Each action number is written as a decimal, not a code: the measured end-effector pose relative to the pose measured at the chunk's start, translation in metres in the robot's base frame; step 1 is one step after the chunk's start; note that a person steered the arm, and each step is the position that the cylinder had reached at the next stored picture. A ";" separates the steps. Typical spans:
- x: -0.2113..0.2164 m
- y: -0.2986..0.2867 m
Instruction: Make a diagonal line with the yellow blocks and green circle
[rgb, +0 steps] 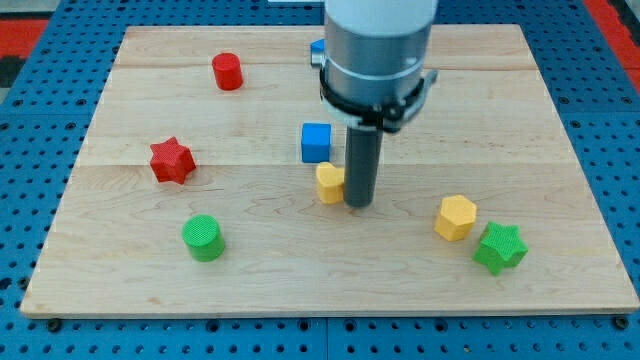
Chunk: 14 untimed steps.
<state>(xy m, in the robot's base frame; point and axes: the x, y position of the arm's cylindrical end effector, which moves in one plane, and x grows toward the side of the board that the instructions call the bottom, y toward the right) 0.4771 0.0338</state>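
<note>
Yellow blocks and a green circle are the pieces to line up. No pincer is fitted, so none can be spread or pinched; the arm ends in a dark rod, and my tip (358, 205) rests on the wooden counter (300, 290). Touching my tip on the view's left is a small yellow block (329, 183), shape unclear. Just above that sits a blue cube (316, 142). Toward the view's right of my tip lies a yellow hexagon (456, 217), with a green star (500, 248) beside it. The green circle (204, 238) sits well to the left and lower. Likely risk: pushing off-centre could spin the small yellow block aside, or shove it into the blue cube.
</note>
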 end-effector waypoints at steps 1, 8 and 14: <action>-0.045 -0.015; 0.043 -0.165; 0.040 -0.088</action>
<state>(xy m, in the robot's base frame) 0.5169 -0.0541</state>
